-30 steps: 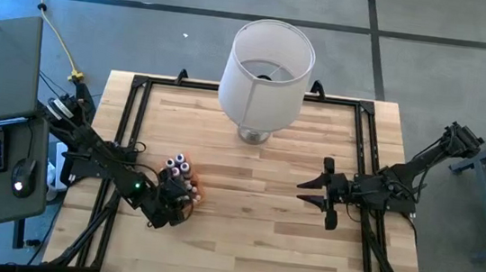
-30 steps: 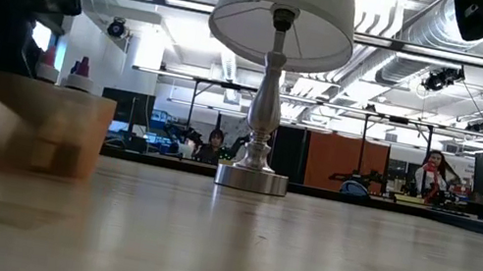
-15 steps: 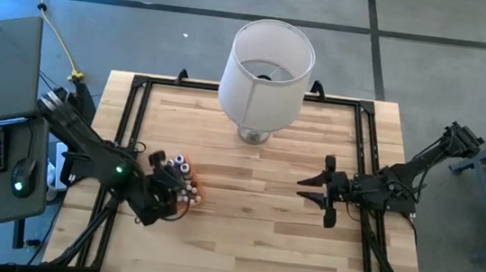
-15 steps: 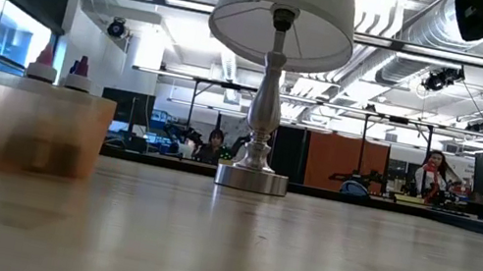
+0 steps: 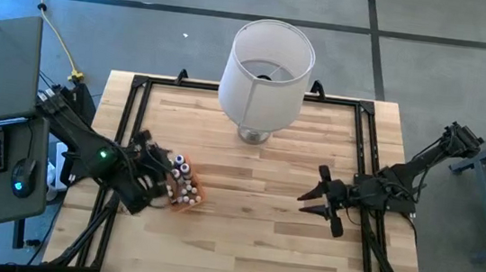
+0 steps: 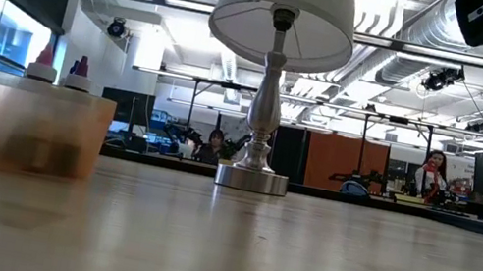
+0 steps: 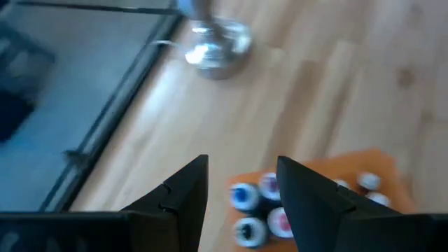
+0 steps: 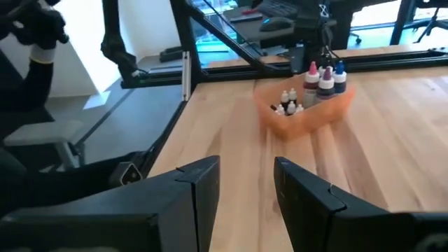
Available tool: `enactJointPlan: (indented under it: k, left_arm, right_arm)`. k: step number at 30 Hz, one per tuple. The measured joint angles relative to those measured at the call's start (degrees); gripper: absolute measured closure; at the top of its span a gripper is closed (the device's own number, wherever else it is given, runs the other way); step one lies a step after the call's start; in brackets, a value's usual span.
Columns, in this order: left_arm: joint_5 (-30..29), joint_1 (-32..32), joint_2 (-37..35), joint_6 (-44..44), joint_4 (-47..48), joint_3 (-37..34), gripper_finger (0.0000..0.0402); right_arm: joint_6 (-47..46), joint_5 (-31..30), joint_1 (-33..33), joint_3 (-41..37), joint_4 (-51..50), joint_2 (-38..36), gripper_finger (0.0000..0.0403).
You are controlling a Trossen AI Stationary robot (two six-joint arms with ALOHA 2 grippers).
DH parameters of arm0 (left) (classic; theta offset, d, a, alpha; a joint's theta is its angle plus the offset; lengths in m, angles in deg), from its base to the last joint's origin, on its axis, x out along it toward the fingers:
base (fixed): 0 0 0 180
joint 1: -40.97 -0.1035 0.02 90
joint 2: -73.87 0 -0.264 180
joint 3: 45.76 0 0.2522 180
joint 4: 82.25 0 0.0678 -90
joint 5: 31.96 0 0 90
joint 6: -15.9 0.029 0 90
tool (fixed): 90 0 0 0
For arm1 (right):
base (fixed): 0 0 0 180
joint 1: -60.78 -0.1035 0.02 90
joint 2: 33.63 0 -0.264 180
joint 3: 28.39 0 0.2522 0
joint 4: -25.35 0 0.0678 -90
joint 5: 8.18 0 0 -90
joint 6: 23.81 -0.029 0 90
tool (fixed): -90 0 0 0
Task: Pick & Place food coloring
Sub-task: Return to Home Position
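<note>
The food coloring bottles (image 5: 183, 177) stand upright in a flat orange tray (image 5: 191, 201) on the left part of the table. They also show in the left wrist view (image 7: 260, 203) and the right wrist view (image 8: 316, 82). My left gripper (image 5: 160, 168) hangs open above the tray's left side with nothing between its fingers (image 7: 241, 164). My right gripper (image 5: 305, 201) waits open over the right part of the table, pointing toward the tray (image 8: 245, 164).
A lamp with a big white shade (image 5: 267, 64) stands on its metal foot (image 5: 254, 135) at the far middle of the table. A black frame (image 5: 135, 97) runs along the table's edges. Bare wood lies between the tray and my right gripper.
My left gripper has risen from low over the tray and drawn back toward the table's left edge, staying open; it has nearly left the low view. The tray and bottles stay where they were. My right gripper has turned slightly in place.
</note>
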Motion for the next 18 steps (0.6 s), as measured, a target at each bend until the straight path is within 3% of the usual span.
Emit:
enactJointPlan:
  k: [5,10,13,18]
  left_arm:
    - [-0.52,0.01,-8.53,-10.78,9.62,0.01,0.0236]
    - [-0.38,1.63,-21.11,-9.62,7.29,-4.65,0.0236]
    - [-1.95,3.65,-30.34,-2.73,-3.69,-13.49,0.0236]
    - [-3.34,4.89,-44.74,17.2,-34.95,-34.07,0.0236]
  right_arm:
    - [1.05,-2.93,0.36,0.0,1.91,-0.7,0.0274]
    - [5.92,-0.09,0.43,0.0,-1.27,-7.22,0.0274]
    - [10.72,4.46,0.37,-0.02,-2.01,-12.84,0.0274]
    - [15.15,7.44,0.39,-1.71,-4.79,-23.02,0.0274]
